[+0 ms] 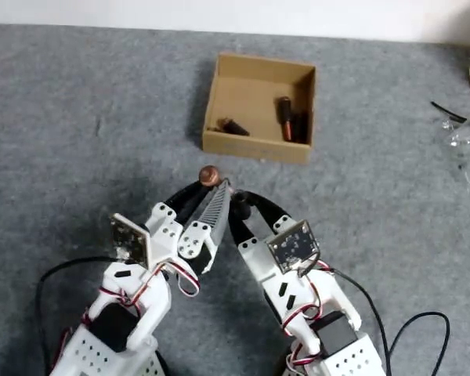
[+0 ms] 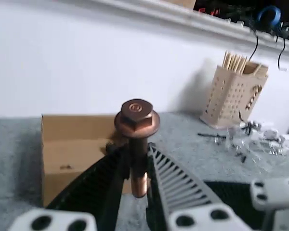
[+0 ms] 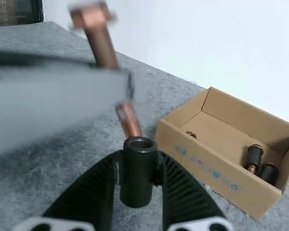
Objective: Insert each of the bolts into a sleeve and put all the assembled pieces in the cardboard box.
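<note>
My left gripper (image 2: 134,178) is shut on a copper bolt (image 2: 136,134), held head-up; the bolt's head (image 1: 209,175) shows just in front of the cardboard box (image 1: 254,147). My right gripper (image 3: 137,175) is shut on a black sleeve (image 3: 137,171), upright with its bore open; that sleeve (image 1: 239,205) sits right beside the bolt. The bolt's tip (image 3: 129,120) hangs just above and behind the sleeve's mouth. Inside the box lie assembled pieces (image 1: 285,117) and another (image 1: 233,126). The two grippers (image 1: 211,196) (image 1: 241,210) meet in the middle of the table.
The grey carpeted table (image 1: 78,141) has free room left and right of the box. Loose clear and wire items (image 1: 462,133) lie at the far right edge. A beige holder with sticks (image 2: 236,91) stands behind, near the wall.
</note>
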